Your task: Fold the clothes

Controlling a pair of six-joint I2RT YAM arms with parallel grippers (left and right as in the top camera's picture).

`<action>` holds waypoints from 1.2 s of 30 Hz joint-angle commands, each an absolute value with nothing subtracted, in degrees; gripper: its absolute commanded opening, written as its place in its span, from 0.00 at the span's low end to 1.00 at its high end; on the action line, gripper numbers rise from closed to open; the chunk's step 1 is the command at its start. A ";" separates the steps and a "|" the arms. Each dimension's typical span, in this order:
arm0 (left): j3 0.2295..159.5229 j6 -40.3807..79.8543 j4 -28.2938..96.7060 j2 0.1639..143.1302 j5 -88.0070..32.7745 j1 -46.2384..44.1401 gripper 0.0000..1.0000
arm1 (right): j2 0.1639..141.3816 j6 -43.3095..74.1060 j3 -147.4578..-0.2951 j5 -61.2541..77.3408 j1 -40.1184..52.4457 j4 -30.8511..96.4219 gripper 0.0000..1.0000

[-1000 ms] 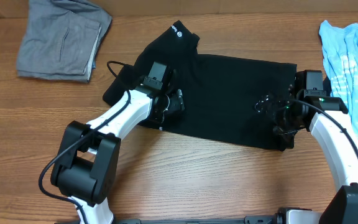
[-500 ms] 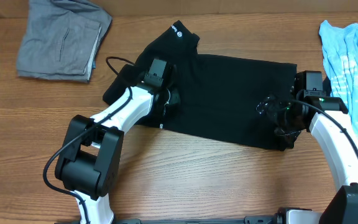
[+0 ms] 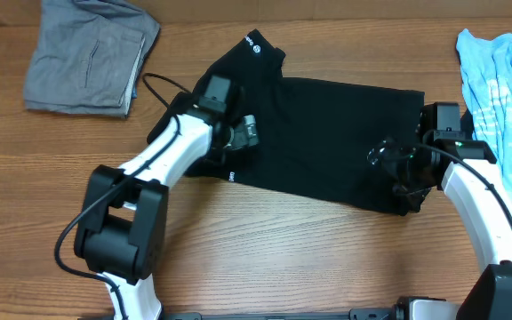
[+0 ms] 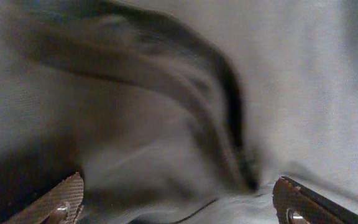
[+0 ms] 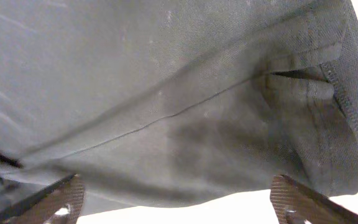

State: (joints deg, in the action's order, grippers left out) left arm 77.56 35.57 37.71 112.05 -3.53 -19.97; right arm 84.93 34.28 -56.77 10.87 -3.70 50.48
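1. Black T-shirt [image 3: 327, 133] lies spread flat across the centre of the overhead view, with one sleeve pointing toward the upper centre.
2. Change over the last half second: left gripper [image 3: 245, 132] has moved up the frame a little on the shirt's left part, and its forearm now lies further left. Right gripper [image 3: 398, 171] sits where it was, at the shirt's right-hand hem.
3. Left wrist view is blurred. The fingertips [image 4: 64, 199] stand wide apart at the bottom corners with a raised ridge of fabric between them, and nothing is clamped.
4. Right wrist view shows the finger pads [image 5: 297, 196] likewise spread wide. Cloth lies between them, with the stitched hem at upper right, and it is not pinched.
5. Markings: a small white round logo [image 3: 256, 50] sits at the sleeve hem. White lettering beside it is too small to read. A small white tag [image 3: 230, 176] shows at the shirt's lower left edge.
6. Surface is a brown wood-grain table [image 3: 283, 258]. A grey folded garment [image 3: 87, 53] lies at upper left, and a light blue printed shirt [image 3: 505, 80] lies along the right edge, well apart from each other.
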 commanded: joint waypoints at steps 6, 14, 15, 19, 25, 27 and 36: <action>77.10 29.52 49.76 109.45 -3.27 -16.14 0.79 | 85.01 37.23 -49.67 3.95 -3.62 46.70 0.42; 74.19 25.63 44.10 114.83 -10.22 -16.03 0.65 | 85.19 40.58 -47.18 2.17 -3.99 46.28 0.29; 74.19 25.50 44.10 115.26 -9.82 -15.99 0.64 | 85.34 40.80 -47.18 2.15 -3.99 46.28 0.28; 74.19 25.89 47.44 117.99 -4.99 -14.61 0.70 | 88.40 42.06 -47.18 2.26 -4.25 46.17 0.21; 74.19 28.86 52.47 118.76 0.58 -9.21 0.75 | 93.56 42.06 -47.20 1.93 -4.27 45.12 0.07; 74.19 29.87 53.80 118.76 0.62 -7.31 0.75 | 93.80 42.06 -47.22 0.84 -4.27 44.99 0.04; 74.19 31.44 60.95 118.43 0.64 0.08 0.73 | 93.38 41.82 -54.43 -5.56 -4.25 55.20 0.04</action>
State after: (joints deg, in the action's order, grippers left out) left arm 76.05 29.85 59.59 115.63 -4.45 -1.30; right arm 93.23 41.76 -49.52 -0.45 -3.99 52.45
